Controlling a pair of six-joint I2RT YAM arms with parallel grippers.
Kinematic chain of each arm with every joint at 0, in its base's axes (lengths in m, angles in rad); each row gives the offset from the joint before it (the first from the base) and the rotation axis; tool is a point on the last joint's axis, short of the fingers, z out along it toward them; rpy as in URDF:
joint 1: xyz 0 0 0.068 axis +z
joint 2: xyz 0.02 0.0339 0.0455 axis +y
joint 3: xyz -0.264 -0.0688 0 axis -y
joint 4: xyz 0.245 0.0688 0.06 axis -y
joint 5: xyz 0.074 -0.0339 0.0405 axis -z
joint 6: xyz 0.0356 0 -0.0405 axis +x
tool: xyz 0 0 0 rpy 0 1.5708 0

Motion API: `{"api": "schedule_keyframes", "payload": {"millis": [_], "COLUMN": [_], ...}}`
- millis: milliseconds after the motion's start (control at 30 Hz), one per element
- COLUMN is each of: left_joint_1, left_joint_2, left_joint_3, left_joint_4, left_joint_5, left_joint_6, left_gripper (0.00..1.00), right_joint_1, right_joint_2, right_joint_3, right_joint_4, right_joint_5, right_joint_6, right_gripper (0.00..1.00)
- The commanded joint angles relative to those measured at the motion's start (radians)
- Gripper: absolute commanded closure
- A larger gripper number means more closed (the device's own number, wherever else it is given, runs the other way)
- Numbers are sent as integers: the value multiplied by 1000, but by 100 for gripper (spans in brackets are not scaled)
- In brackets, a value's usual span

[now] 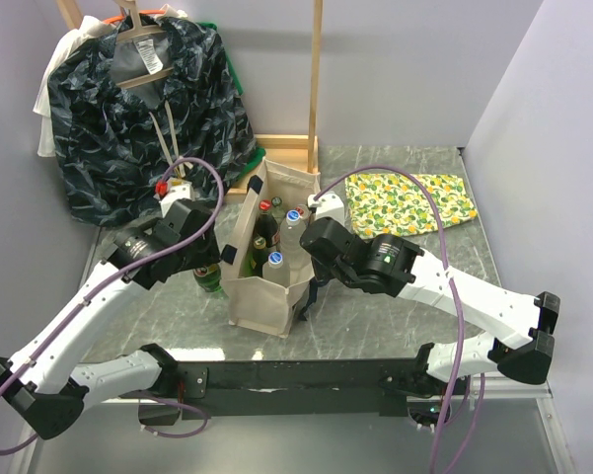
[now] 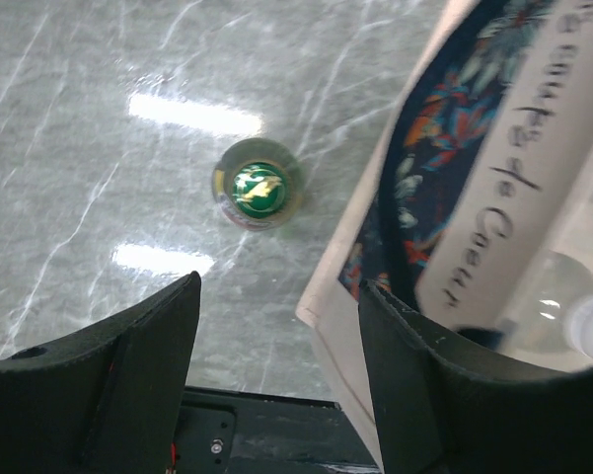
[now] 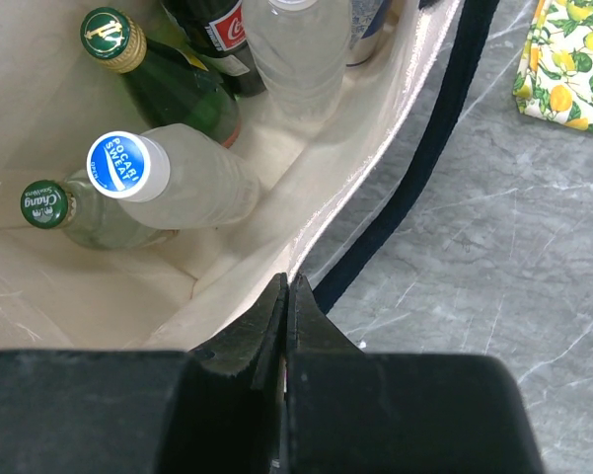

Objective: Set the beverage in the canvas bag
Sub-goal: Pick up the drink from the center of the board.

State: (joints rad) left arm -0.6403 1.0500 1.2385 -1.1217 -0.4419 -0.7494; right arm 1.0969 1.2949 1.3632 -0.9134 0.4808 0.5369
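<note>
Right fingers (image 3: 266, 331) pinch canvas bag (image 3: 375, 128) rim; left fingers (image 2: 128, 375) spread, empty, over beverage (image 2: 259, 190). Caps: Pocari Sweat (image 3: 126, 161), Chang (image 3: 45, 203).

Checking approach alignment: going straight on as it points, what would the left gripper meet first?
Probably the green bottle, standing near-centred ahead of the open left gripper; the canvas bag sits right of that line.

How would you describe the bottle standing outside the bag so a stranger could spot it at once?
Find the beige canvas bag mid-table. Just to its left, on the marble table, stands a green bottle. It alone is outside the bag; its green cap bears a gold emblem.
</note>
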Motion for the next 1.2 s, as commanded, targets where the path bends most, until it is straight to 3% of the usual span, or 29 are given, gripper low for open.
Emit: {"api": "schedule_keyframes", "payload": {"millis": [0,267,800,1167], "left_joint_1": [47,180,237,241], "left_joint_2": [-19,4,88,107], "left_joint_3": [-31,-85,-105,-117], "left_joint_4": [33,108,201,218], "left_joint_5": [28,130,172,190], "left_joint_6": [-8,50,142,154], "left_gripper": [31,40,41,51], "right_joint_1": [-2,-3,-3,-3], "right_joint_2": [-5,-5,3,4], "right_joint_3": [53,50,57,53], "right_joint_4": [-5,-4,-1,1], "right_joint_5": [38,38,51,56], "right_joint_6": [-22,-20,-15,-11], "right_gripper": [100,100,100,100]}}
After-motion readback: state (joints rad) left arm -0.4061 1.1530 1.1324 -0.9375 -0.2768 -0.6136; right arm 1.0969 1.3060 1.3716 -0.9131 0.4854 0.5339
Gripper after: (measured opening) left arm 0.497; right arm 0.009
